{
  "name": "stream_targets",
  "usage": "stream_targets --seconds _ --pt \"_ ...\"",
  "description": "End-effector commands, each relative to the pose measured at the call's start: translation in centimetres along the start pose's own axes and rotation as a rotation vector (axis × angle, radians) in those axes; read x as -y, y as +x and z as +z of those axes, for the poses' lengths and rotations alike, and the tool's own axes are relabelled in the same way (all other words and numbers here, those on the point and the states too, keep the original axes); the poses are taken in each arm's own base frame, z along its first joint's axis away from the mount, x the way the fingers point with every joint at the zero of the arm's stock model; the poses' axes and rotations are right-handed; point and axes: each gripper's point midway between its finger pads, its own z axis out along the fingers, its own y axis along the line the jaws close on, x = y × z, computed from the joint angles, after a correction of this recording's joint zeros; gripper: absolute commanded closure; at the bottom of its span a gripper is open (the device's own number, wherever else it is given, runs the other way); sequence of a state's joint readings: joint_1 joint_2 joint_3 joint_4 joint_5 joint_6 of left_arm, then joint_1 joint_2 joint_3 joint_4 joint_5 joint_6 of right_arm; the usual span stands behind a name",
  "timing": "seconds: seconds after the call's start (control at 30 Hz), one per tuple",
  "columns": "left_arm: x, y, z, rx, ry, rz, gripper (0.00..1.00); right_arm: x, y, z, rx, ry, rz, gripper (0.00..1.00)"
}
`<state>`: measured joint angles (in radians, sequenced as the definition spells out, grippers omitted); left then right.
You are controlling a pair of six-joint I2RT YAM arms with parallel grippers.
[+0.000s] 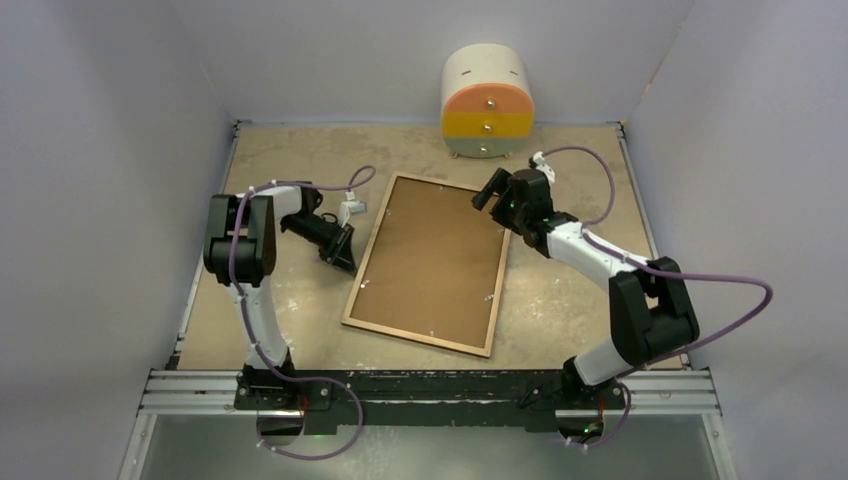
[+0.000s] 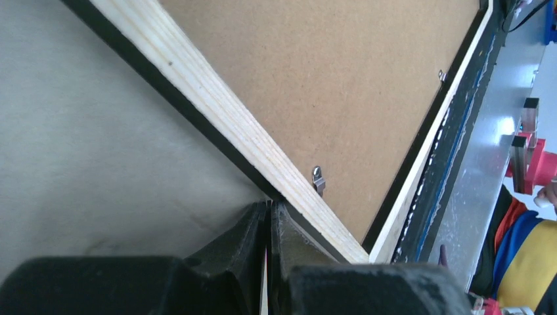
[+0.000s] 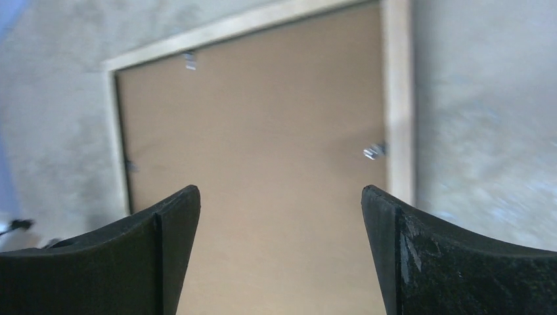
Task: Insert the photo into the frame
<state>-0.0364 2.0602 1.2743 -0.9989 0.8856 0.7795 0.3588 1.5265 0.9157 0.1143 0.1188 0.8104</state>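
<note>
**Frame face down, board in place, photo out of sight**

Nearest me, the frame [image 1: 415, 337] lies flat on the worktop [image 1: 570, 310], pale wood back upward. It is skewed so its long sides run from about 7 to 1 o'clock. The brown backing board [image 1: 430, 260] sits inside it, and small metal tabs show along all four rails. I cannot see the photo anywhere; if it is under the board, nothing here shows it.

I judge the frame light and stiff but awkward, because it is thin, broad and flush to the surface, with little to pinch. I would take it by a long rail near the middle, gently in case it is glazed. The glossy print would likely be slippery and easy to crease.

At 9 o'clock from the board, the left tool [image 1: 343, 252] is pinched fully together on nothing. Its tips sit low at the frame's outer edge, with the forearm angled down from the left. Farther off, at 1 o'clock, the right tool [image 1: 490, 195] hovers over the far right corner, fingers spread wide and empty, elbow folded back toward me. Beyond, at 12, stands a drawer unit [image 1: 487, 100].
</note>
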Motion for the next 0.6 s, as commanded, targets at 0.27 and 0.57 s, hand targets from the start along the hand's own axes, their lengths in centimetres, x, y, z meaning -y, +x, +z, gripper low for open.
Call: stream_targets --seconds 0.27,0.57 --pt "3.0 1.6 1.4 -0.067 -0.034 0.164 0.93 6.8 4.2 0.4 -0.111 0.169 -0.083 0.03" --pt "4.6 2.5 3.8 -0.158 -0.001 0.240 0.92 2.9 4.3 2.6 -0.162 0.002 -0.090 0.03"
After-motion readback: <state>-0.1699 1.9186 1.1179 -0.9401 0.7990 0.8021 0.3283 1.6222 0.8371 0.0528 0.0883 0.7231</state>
